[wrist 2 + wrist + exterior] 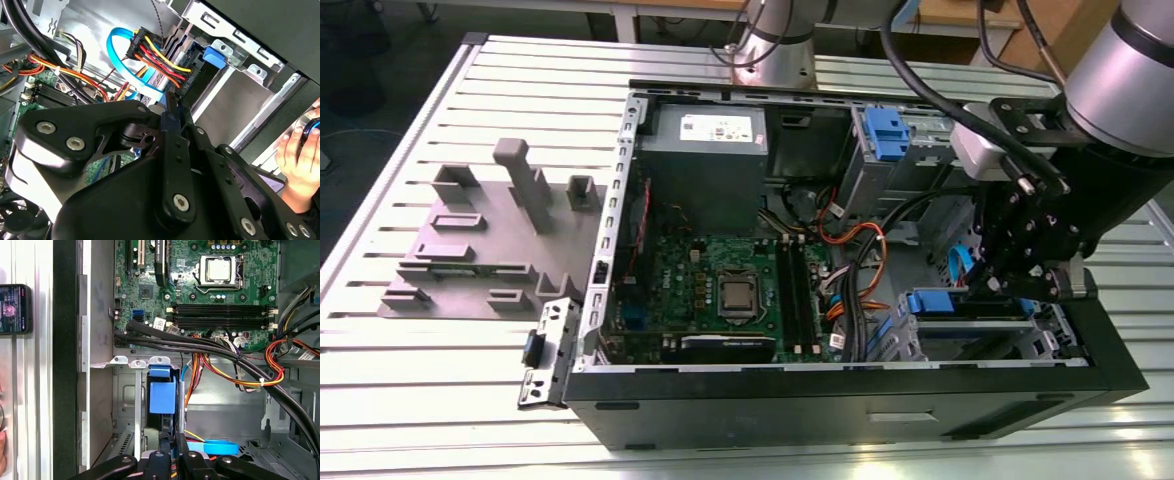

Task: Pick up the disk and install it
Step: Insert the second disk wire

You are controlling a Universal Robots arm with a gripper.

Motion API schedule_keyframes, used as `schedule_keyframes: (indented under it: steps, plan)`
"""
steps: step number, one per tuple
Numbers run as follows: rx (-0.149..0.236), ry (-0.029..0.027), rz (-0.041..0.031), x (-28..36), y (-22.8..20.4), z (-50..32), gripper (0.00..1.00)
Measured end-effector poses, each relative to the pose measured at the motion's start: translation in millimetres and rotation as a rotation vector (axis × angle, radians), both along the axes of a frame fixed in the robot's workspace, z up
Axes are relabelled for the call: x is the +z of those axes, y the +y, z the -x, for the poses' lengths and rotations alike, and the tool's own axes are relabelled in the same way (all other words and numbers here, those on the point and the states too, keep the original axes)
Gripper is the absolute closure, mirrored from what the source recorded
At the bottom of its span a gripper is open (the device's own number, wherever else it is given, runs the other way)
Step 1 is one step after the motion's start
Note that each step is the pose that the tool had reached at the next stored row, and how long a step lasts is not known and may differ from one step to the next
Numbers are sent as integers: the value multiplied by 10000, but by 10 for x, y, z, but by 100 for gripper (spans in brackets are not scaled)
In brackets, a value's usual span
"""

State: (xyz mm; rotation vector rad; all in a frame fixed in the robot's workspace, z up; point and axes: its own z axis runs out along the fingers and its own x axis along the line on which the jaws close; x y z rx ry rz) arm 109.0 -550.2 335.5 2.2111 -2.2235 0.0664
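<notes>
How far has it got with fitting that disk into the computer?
Picking up looks done: the disk, seen by its blue carrier frame, already sits in the drive bay of the open computer case. In hand: the pincer is right at its end. Left: I cannot tell whether it is fully seated.

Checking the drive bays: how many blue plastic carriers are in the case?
2. The upper blue carrier is in the bay toward the exterior view's top right; the lower blue carrier is by the gripper. Others may be hidden.
</notes>
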Motion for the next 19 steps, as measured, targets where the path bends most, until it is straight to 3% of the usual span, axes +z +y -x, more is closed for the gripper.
schedule_keyframes:
  steps: [3, 5, 6, 19]
  plan:
    - [0, -21, -1, 9, 1, 0, 84]
    - [0, -88, 1, 10, 0, 0, 84]
    - [0, -94, 1, 5, -1, 0, 84]
    - [-1, -94, -41, -34, -23, 0, 84]
